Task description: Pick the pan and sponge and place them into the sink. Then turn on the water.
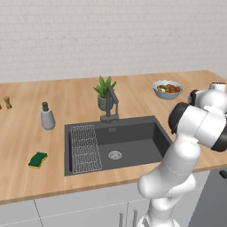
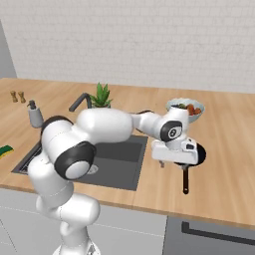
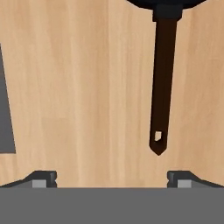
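Black and untouched, the pan (image 2: 198, 155) lay on the counter (image 2: 224, 164) at the sink's (image 1: 133, 142) three o'clock. Our end effector (image 3: 112, 178) hung spread wide above its handle; the sponge (image 1: 38, 160) waited at nine o'clock. Nothing was done.

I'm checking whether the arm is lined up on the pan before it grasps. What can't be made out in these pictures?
- Pan: in the right base view the hand covers most of the bowl; in the hand view the top edge cuts it off, leaving the handle.
- Gripper: fingertips barely rise into the hand view, wide apart; their height over the counter can't be judged.
- Sponge: cut by the left edge.
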